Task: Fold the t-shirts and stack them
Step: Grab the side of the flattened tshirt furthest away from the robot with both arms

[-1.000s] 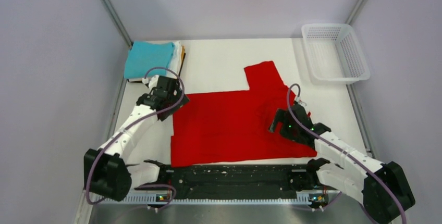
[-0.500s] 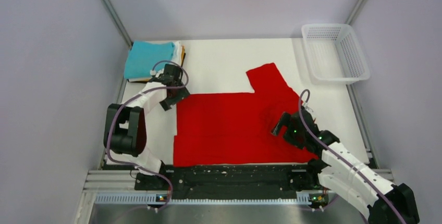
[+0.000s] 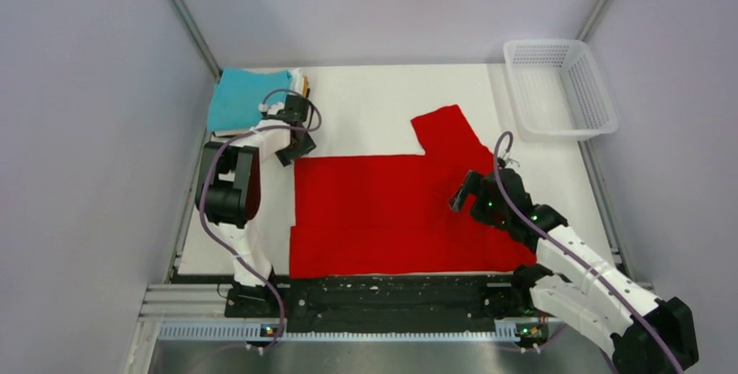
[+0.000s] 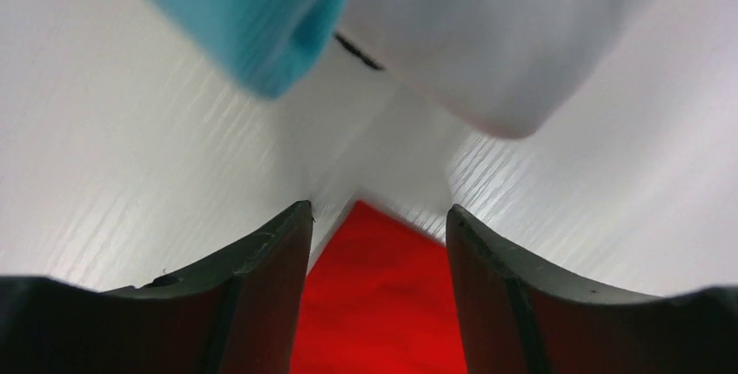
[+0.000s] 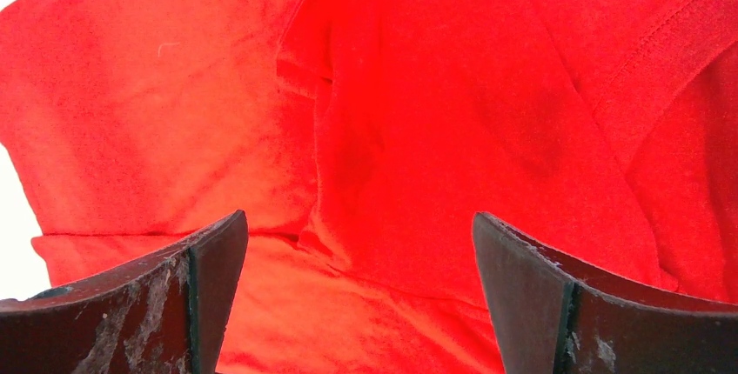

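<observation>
While soft red t-shirt point(image 3: 383, 209) lies flat | left tool point(image 4: 376, 211) apart | right tool point(image 5: 357, 217) apart

Teal shirt point(image 4: 252, 17) blurred, cropped at left wrist view's top, lower folded shirts point(image 3: 301, 83) mostly hidden beneath

Open lane: bare table point(image 3: 374, 104) strip between folded t-shirt stack point(image 3: 251, 100) far left and red t-shirt point(image 3: 383, 204) sleeve. White mesh basket point(image 3: 561, 87) takes the far-right corner. Left gripper point(image 3: 292, 150) sits in the tight gap between stack and the red shirt's far-left corner.
</observation>
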Controlling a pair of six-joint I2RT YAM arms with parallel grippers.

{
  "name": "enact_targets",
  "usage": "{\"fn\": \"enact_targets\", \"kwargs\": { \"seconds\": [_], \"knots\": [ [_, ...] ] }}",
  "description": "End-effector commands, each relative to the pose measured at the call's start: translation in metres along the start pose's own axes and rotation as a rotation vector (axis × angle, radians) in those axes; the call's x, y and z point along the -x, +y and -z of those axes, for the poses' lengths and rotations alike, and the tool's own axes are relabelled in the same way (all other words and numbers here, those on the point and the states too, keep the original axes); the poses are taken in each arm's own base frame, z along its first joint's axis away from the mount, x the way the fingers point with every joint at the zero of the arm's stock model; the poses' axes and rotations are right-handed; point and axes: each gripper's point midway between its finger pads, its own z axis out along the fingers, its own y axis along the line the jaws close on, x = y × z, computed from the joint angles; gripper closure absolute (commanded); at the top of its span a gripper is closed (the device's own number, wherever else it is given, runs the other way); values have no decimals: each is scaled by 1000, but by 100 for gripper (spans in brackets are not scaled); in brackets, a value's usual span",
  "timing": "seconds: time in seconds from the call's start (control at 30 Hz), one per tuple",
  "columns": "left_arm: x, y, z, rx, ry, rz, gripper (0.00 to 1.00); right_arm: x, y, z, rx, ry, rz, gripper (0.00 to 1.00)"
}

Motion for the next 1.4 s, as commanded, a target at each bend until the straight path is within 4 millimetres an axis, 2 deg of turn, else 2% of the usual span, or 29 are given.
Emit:
{"fn": "enact_targets", "kwargs": {
  "seconds": [0.0, 0.1, 0.2, 0.27, 0.47, 0.63, 0.77, 0.8, 0.87, 0.9, 1.1, 1.23, 1.37],
  "knots": [
    [11, -9, -12, -6, -26, 18, 41, 16, 11, 3, 27, -57, 21, 1],
    [5, -6, -11, 19, 10, 9, 50, 17, 9, 3, 23, -68, 25, 1],
    [-2, -1, -9, 37, 39, 0, 54, 19, 7, 2, 10, -77, 37, 1],
    [-8, 5, -7, 52, 57, 1, 60, 21, 8, 2, 4, -75, 45, 1],
    [-21, 18, 6, 81, 93, -5, 60, 26, 9, -3, -12, -77, 77, 1],
    [-29, 20, 6, 106, 136, -16, 64, 27, 11, -8, -17, -72, 85, 1],
    [-33, 18, 3, 109, 149, -21, 76, 30, 10, -9, -26, -85, 84, 1],
    [-34, 16, 3, 105, 157, -19, 86, 32, 10, -9, -27, -93, 84, 1],
    [-36, 14, 2, 104, 169, -18, 99, 36, 9, -9, -40, -109, 82, 1],
    [-36, 14, 2, 106, 172, -16, 100, 39, 9, -9, -48, -118, 80, 1],
    [-18, 15, 16, 107, 111, -15, 100, 72, 14, -18, -116, -180, 111, 1],
    [-6, 13, 32, 70, 75, -13, 100, 116, 26, -34, -148, -196, 134, 1],
    [-10, 9, 44, 19, 78, -16, 100, 167, 40, -60, -194, -262, 199, 1]
  ]
}}
